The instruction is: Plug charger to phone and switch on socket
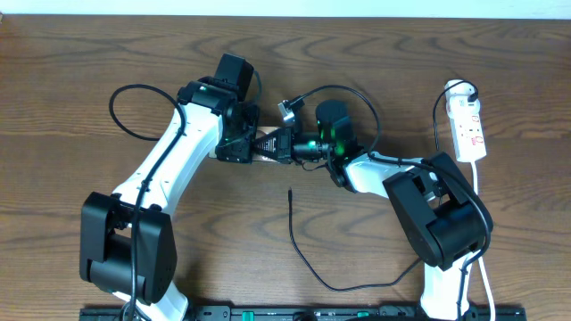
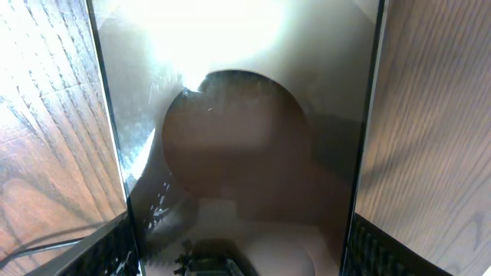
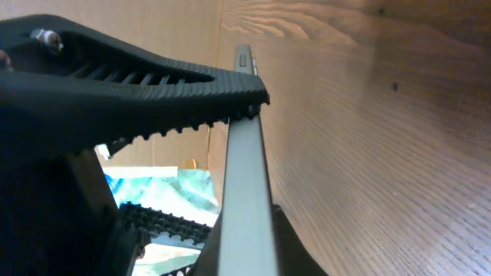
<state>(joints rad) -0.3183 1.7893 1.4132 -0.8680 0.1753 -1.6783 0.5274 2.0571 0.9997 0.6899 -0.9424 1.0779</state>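
Observation:
The phone (image 1: 267, 143) is held roughly flat between both grippers near the table's middle, mostly hidden by them. My left gripper (image 1: 252, 143) is shut on it; in the left wrist view the glossy dark phone face (image 2: 245, 153) fills the space between the fingers (image 2: 245, 257). My right gripper (image 1: 300, 148) is shut on its other end; the right wrist view shows the phone's grey edge (image 3: 247, 207) clamped between the jaws (image 3: 253, 146). The charger cable (image 1: 308, 266) lies loose in front, its tip (image 1: 290, 191) apart from the phone. The white socket (image 1: 469, 127) lies at the far right.
The socket's white cord (image 1: 480, 192) runs down the right side past the right arm's base (image 1: 442, 218). The left arm's base (image 1: 125, 241) stands at front left. A black arm cable (image 1: 120, 111) loops at back left.

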